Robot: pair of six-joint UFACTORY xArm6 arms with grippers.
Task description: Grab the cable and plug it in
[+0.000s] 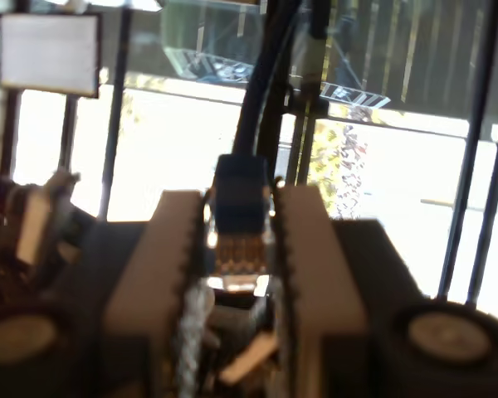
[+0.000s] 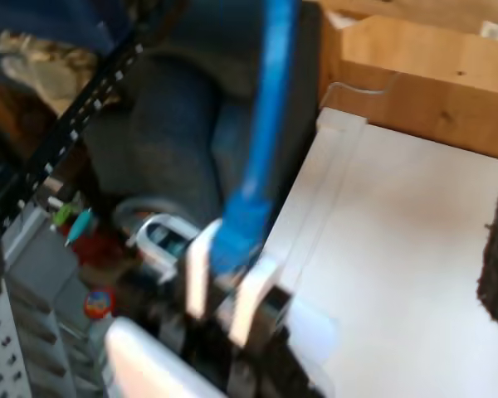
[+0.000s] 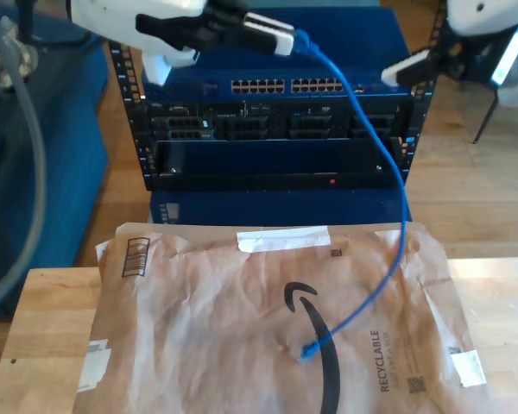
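Blue cable (image 1: 239,197) between hand (image 1: 241,249) fingers.

Both wrist views are blurred; the exterior view's top edge crops both arms.

Light: bright daylight through the windows (image 1: 191,149), washed out white.
Pincer close up: dark and blurry against the glare.
Second wrist view: smeared, fuzzy.
Exterior view: even light, sharp, soft shadows.
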